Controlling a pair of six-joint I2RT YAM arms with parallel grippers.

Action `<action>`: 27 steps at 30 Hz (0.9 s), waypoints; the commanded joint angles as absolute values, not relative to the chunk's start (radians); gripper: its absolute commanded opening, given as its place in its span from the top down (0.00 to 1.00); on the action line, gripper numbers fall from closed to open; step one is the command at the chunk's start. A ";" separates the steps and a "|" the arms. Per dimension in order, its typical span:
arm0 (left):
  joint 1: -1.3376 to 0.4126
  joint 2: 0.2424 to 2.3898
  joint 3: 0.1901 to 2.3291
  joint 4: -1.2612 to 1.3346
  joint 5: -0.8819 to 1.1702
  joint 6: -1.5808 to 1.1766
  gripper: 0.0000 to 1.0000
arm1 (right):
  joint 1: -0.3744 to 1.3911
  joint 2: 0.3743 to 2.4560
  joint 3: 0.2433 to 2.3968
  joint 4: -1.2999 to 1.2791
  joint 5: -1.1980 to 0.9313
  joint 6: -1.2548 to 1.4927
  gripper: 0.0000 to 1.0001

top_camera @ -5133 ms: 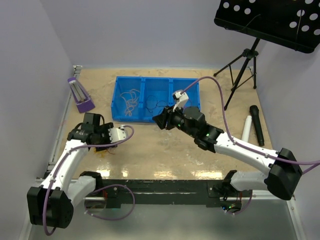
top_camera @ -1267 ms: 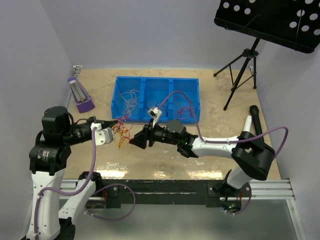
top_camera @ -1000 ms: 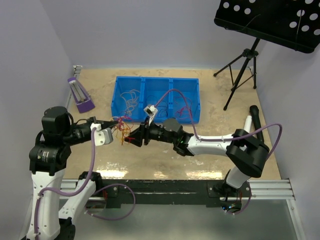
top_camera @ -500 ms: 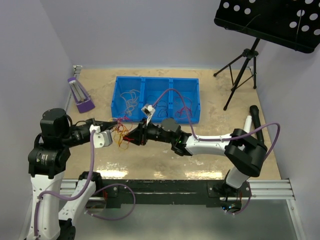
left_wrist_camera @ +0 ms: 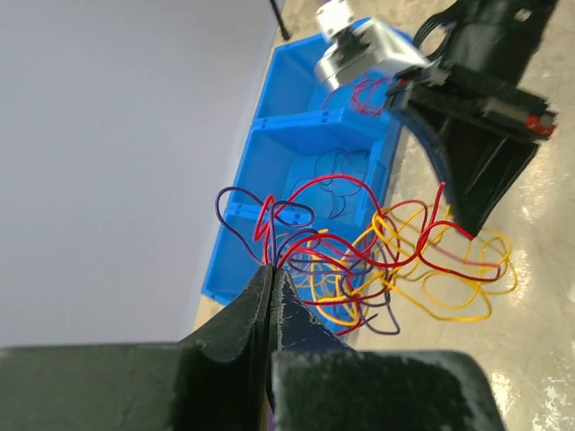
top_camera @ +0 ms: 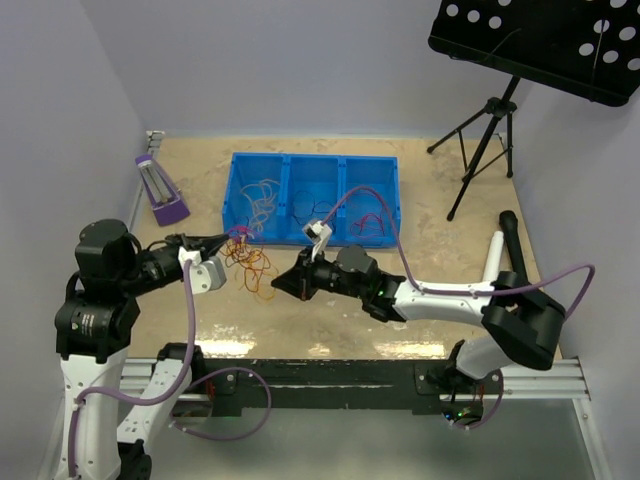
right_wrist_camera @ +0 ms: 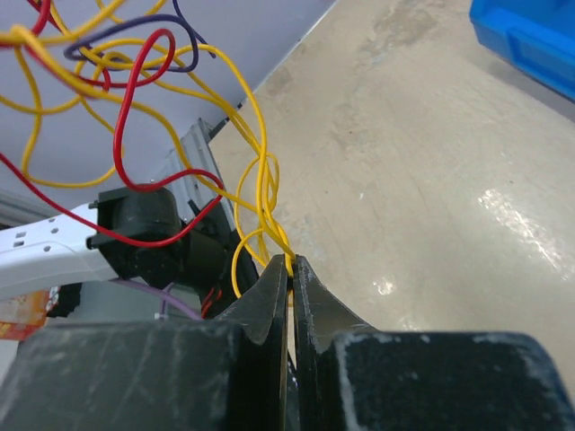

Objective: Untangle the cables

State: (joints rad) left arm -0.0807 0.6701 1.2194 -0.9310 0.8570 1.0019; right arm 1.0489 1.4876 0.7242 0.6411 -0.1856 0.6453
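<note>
Holding the tangle of thin red, yellow and purple wires (top_camera: 248,266) up off the tan tabletop (top_camera: 420,255), just in front of the blue plastic three-slot bin (top_camera: 315,158). Pinching red strands tight in the left gripper (left_wrist_camera: 270,280), a yellow loop in the right gripper (right_wrist_camera: 289,266).

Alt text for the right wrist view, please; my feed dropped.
The right gripper is shut on a yellow wire from the cables, whose red, yellow and purple loops fill the upper left. Behind: the table and a corner of the blue bin.
</note>
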 commanded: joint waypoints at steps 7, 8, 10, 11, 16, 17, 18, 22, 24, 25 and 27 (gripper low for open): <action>-0.077 0.644 1.123 -0.619 0.409 0.789 1.00 | 0.997 1.194 0.661 0.352 0.015 0.588 1.00; -0.077 0.640 1.099 -0.579 0.311 0.770 1.00 | 0.974 1.157 0.657 0.322 0.032 0.586 1.00; -0.077 0.634 1.057 -0.507 0.217 0.744 1.00 | 0.922 1.071 0.652 0.269 0.047 0.581 1.00; -0.078 0.627 1.040 -0.490 0.172 0.741 1.00 | 0.892 1.036 0.653 0.240 0.057 0.578 1.00; -0.077 0.621 0.988 -0.413 0.037 0.700 1.00 | 0.821 0.893 0.713 0.094 0.158 0.542 1.00; -0.077 0.626 0.985 -0.408 0.017 0.696 1.00 | 0.815 0.876 0.730 0.071 0.179 0.537 1.00; -0.077 0.629 0.977 -0.414 0.014 0.696 1.00 | 0.810 0.862 0.748 0.051 0.187 0.529 1.00; -0.075 0.591 0.911 -0.440 0.041 0.765 1.00 | 0.798 0.848 0.820 -0.036 0.253 0.496 1.00; -0.075 0.574 0.858 -0.439 0.005 0.805 1.00 | 0.790 0.848 0.868 -0.104 0.326 0.479 1.00; -0.075 0.574 0.836 -0.460 -0.029 0.830 1.00 | 0.784 0.845 0.894 -0.123 0.357 0.469 1.00; -0.075 0.554 0.778 -0.497 -0.038 0.888 1.00 | 0.769 0.833 0.939 -0.143 0.408 0.453 1.00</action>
